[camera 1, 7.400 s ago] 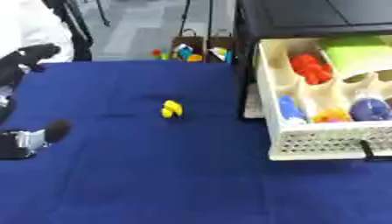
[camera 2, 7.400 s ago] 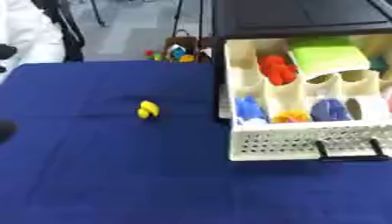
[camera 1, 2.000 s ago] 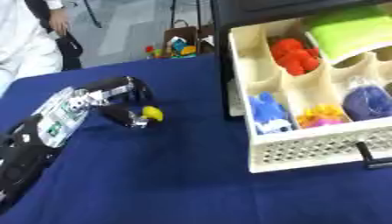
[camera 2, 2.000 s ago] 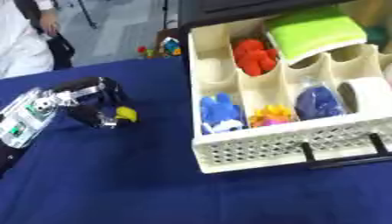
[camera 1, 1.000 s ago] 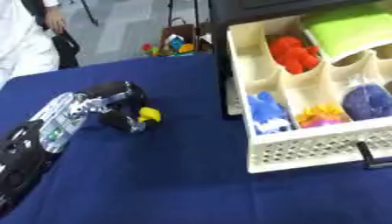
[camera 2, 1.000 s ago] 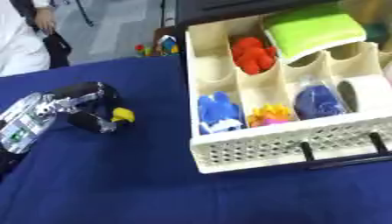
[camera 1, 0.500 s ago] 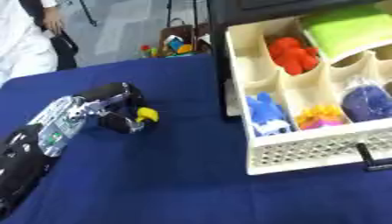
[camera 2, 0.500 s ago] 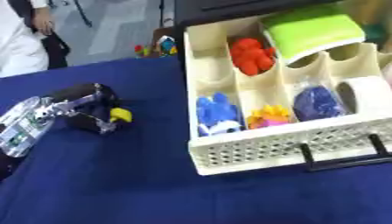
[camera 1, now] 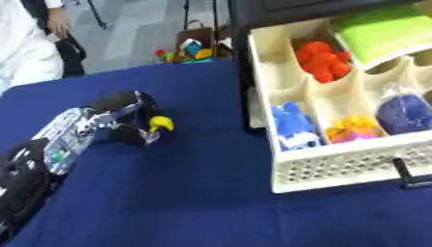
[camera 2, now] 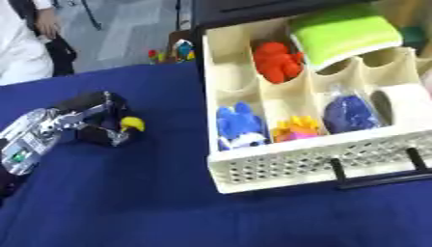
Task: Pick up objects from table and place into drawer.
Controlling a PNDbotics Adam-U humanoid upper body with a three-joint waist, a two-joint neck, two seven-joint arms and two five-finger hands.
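The left hand (camera 1: pixel 127 116) has its fingers curled round a small yellow toy (camera 1: pixel 161 124) on the blue counter (camera 1: pixel 185 202), gripping it for carrying to the open drawer (camera 1: pixel 337 169)

My left hand (camera 1: pixel 127 118) is reaching in from the left across the table (camera 1: pixel 168 202), its curled fingers closing around a small toy (camera 1: pixel 161 124) that is sitting at their right side. To the right of the toy, well apart from it, a drawer (camera 2: pixel 295 166) is standing open on the table. In its compartments a sponge (camera 2: pixel 342 31) is lying at the back, a figure (camera 2: pixel 275 60) to the sponge's left, and more small toys (camera 2: pixel 236 126) in the front row.
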